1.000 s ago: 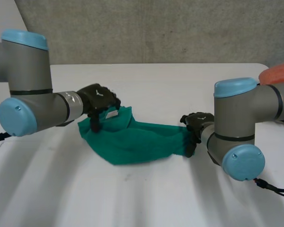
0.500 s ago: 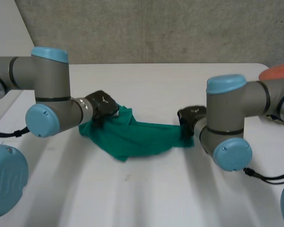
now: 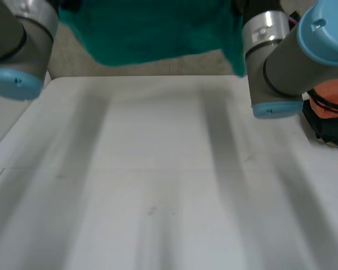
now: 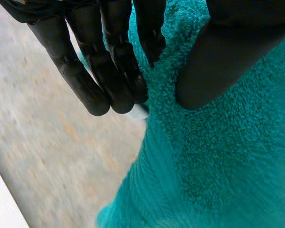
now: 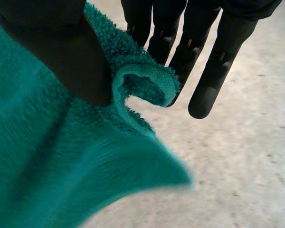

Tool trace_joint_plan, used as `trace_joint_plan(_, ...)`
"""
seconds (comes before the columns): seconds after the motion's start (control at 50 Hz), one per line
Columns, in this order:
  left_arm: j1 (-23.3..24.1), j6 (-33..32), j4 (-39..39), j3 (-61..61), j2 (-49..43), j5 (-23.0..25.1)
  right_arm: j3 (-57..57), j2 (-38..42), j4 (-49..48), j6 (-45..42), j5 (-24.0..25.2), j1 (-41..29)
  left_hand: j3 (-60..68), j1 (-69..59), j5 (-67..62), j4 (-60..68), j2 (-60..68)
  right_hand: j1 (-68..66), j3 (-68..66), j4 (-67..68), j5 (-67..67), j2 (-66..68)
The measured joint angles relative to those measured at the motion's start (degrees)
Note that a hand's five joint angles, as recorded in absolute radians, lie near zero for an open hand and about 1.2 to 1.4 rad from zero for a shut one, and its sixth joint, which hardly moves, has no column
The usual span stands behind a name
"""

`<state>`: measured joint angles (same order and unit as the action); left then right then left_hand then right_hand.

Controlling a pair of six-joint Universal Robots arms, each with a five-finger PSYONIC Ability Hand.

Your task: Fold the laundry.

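Towel point(image 3: 152, 31) above table point(image 3: 158, 180), another cloth point(image 3: 335, 90) at right

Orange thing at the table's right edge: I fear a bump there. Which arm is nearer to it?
Right. The right arm is just beside the orange thing; the left arm is across the table, at the green towel's other end.

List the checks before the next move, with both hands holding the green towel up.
1. Grip of left hand: thumb and fingers pinch the green towel: ok.
2. Grip of right hand: thumb pins a rolled towel edge against the fingers: ok.
3. Towel off the table: hangs above it: ok.
4. Which corners are held: cannot tell.
5. Clearance from orange item beside the right arm: apart from the towel: ok.
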<state>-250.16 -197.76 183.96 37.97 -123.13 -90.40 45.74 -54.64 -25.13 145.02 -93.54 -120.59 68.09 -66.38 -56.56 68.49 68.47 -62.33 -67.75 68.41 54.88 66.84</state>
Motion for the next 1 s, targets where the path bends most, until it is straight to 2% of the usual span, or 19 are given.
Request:
trace_joint_plan(0.08, -0.28, 0.80, 3.03, 12.68, 2.20, 1.00, 6.86, -0.82, 4.70, -0.52, 3.32, 0.39, 0.00, 0.00, 0.00, 0.00, 0.00, 0.00, -0.05, 0.00, 0.00, 0.00)
trace_joint_plan(0.18, -0.15, 1.57, 2.08, 23.33, 1.43, 2.47, 16.38, -0.27, 10.63, -0.72, 6.30, 0.63, 0.00, 0.00, 0.00, 0.01, 0.00, 0.00, -0.11, 0.00, 0.00, 0.00)
trace_joint_plan(0.26, -0.15, 2.71, -3.05, 29.17, -0.99, 3.07, 24.12, 1.90, 13.95, -1.65, 7.14, 0.86, 0.00, 0.00, 0.00, 0.01, 0.00, 0.00, -0.11, 0.00, 0.00, 0.00)
trace_joint_plan(0.36, -0.48, 3.48, -12.47, 31.24, -3.08, 3.15, 29.73, 4.22, 15.69, -3.46, 5.61, 1.46, 0.00, 0.00, 0.00, 0.01, 0.00, 0.00, -0.11, 0.01, 0.00, 0.00)
trace_joint_plan(0.46, -1.13, 3.67, -21.02, 30.05, -3.03, 3.19, 32.38, 4.14, 16.82, -3.70, 3.76, 1.79, -1.17, 1.58, 1.06, -1.19, -1.18, 0.00, -0.11, 0.01, 0.00, 0.00)
trace_joint_plan(0.52, -1.34, 3.54, -23.76, 28.69, -1.93, 3.61, 33.63, 3.16, 17.63, -2.94, 3.17, 1.72, -26.17, 27.84, 24.94, -26.78, -26.83, 0.00, -0.11, 0.01, 0.00, 0.00)
trace_joint_plan(0.58, -1.18, 2.96, -24.66, 27.42, -0.50, 4.34, 34.54, 2.19, 18.03, -2.16, 3.02, 1.55, -36.56, 36.89, 35.50, -37.32, -37.48, 0.00, -0.11, 0.01, 0.00, 0.00)
trace_joint_plan(0.64, -0.60, 1.57, -24.47, 26.11, 0.72, 5.22, 35.23, 1.45, 18.18, -1.59, 3.03, 1.33, -42.12, 40.82, 41.37, -43.30, -42.61, 0.00, -0.11, 0.00, 0.00, 0.00)
trace_joint_plan(0.78, 1.41, -3.61, -23.45, 21.49, -0.24, 6.55, 36.01, 0.92, 18.15, -1.30, 3.08, 0.89, -45.07, 42.43, 44.54, -46.03, -45.71, 0.00, -0.11, 0.00, 0.00, 0.00)
trace_joint_plan(0.92, 4.22, -12.70, -26.82, 13.20, -8.06, 7.92, 36.67, 0.85, 18.08, -1.56, 2.91, 0.54, -45.84, 42.47, 45.22, -46.66, -46.46, 0.00, -0.11, 0.00, 0.00, 0.00)
trace_joint_plan(1.0, 5.81, -17.91, -29.27, 10.55, -12.10, 8.85, 37.06, 0.86, 18.05, -1.67, 2.88, 0.52, -49.33, 47.50, 48.63, -50.04, -49.94, 0.00, -0.11, 0.00, 0.00, 0.00)
